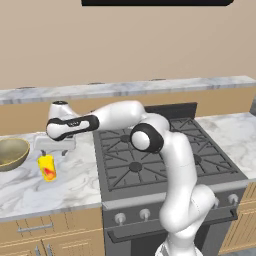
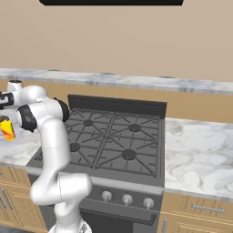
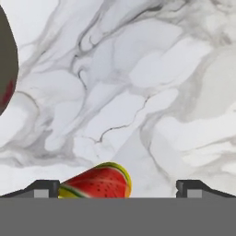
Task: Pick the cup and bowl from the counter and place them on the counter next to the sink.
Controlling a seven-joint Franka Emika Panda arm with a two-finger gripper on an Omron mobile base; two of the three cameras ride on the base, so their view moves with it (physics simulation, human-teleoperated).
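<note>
Left base view looks down on a kitchen run against a plain tan wall, with a dark strip of something hung high at the top edge. A raised ledge of white, grey-veined marble crosses behind everything. Below it the table [image 1: 65,185] has the same marble top over light wooden cabinets with metal pulls. A black gas stove [image 1: 150,155] with heavy grates and a row of knobs on its front sits in the middle, and marble carries on past its far side.

The cup [image 1: 47,166], small and yellow with a red-orange mark, stands upright on the marble left of the stove. The bowl [image 1: 11,153], wide and olive-tan, rests near it at the left edge, apart from the cup and partly cut off by the frame. The white arm reaches left across the stove's corner, and its hand [image 1: 54,148] hangs just above the cup, not touching it.

Right base view shows the same stove from the other side, with a broad stretch of bare marble to its right; the cup [image 2: 6,128] shows at the far left edge.

Hand view looks straight onto the veined marble. The cup's side, with its red mark, sits low between the two dark fingertips [image 3: 44,188], nearer one than the other. The jaws stand wide apart and hold nothing. A dark curved edge of the bowl [image 3: 7,69] shows at one side.
</note>
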